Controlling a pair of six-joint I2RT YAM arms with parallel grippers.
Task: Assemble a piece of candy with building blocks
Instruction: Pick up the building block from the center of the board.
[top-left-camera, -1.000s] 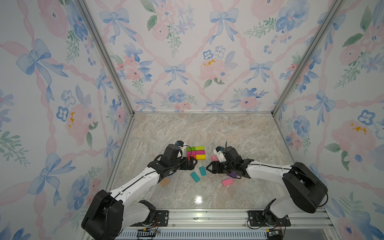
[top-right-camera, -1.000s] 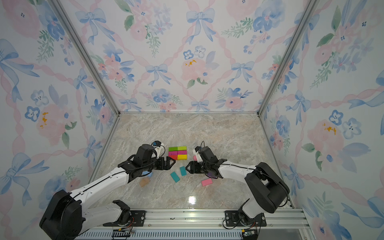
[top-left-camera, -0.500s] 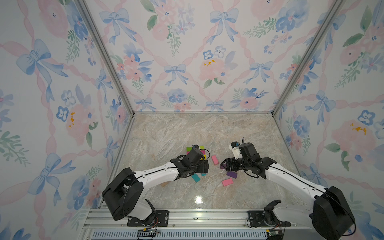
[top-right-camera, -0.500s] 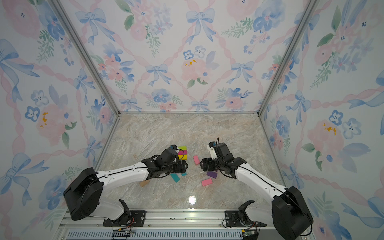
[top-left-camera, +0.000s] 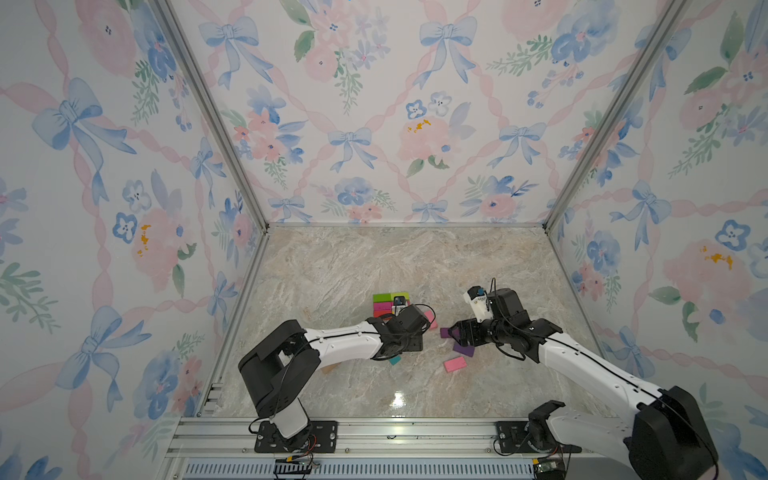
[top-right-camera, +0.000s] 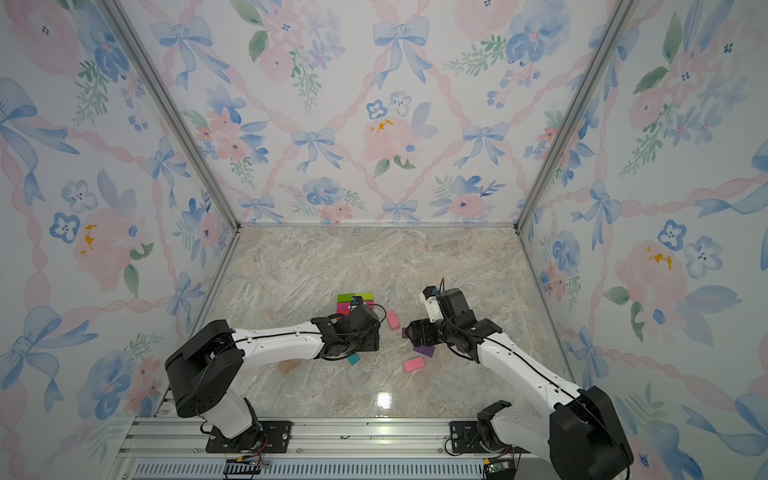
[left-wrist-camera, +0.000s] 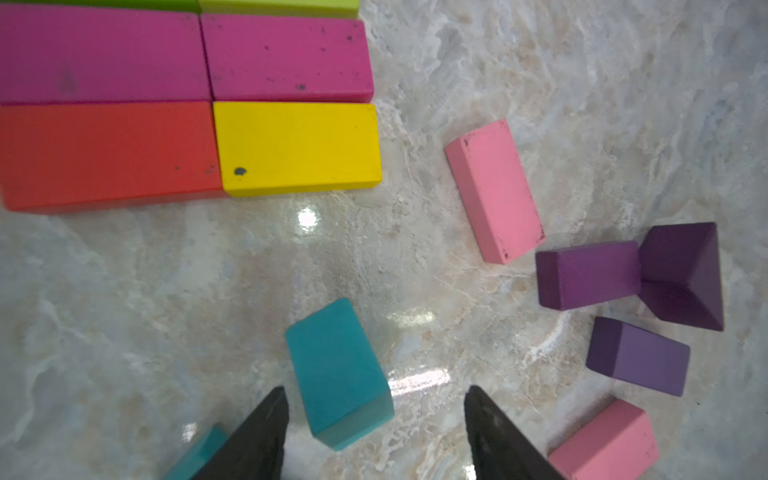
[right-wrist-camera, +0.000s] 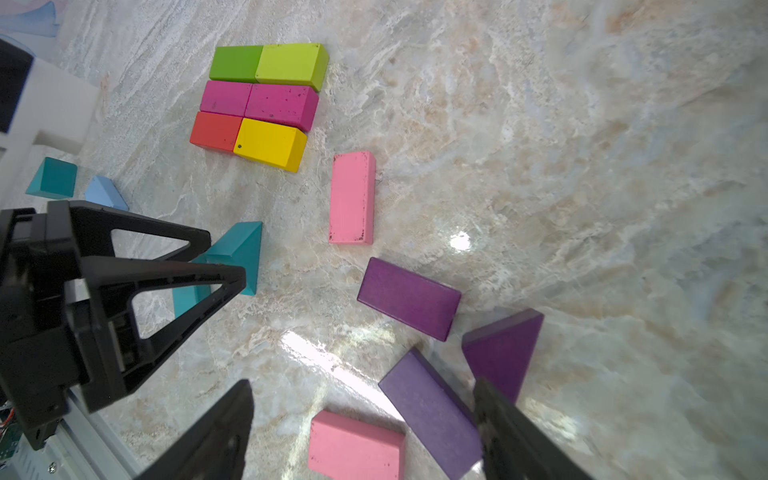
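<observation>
Six building blocks lie joined in a slab (right-wrist-camera: 257, 104): green and lime, two magenta, red and yellow. My left gripper (left-wrist-camera: 374, 399) is open and low over the table, with a teal block (left-wrist-camera: 336, 374) between its fingers, close to one fingertip (left-wrist-camera: 274, 403). A second teal block (left-wrist-camera: 199, 453) lies just outside that finger. My right gripper (right-wrist-camera: 361, 388) is open over a pink block (right-wrist-camera: 355, 444) and a light purple block (right-wrist-camera: 432, 411). A dark purple block (right-wrist-camera: 409, 297) and a purple wedge (right-wrist-camera: 503, 353) lie just beyond. Another pink block (right-wrist-camera: 351, 197) lies between both grippers.
A teal wedge (right-wrist-camera: 52, 178) and a light blue wedge (right-wrist-camera: 106, 193) sit near the left arm. A tan block (top-right-camera: 289, 365) lies under the left forearm. Patterned walls close in the marble floor (top-left-camera: 395, 257) on three sides. The aluminium rail (top-left-camera: 374, 432) runs along the front.
My left arm swung right from beside the slab to the teal blocks and its jaws narrowed. My right arm drew back from the pink block to the purple ones and its jaws widened.
</observation>
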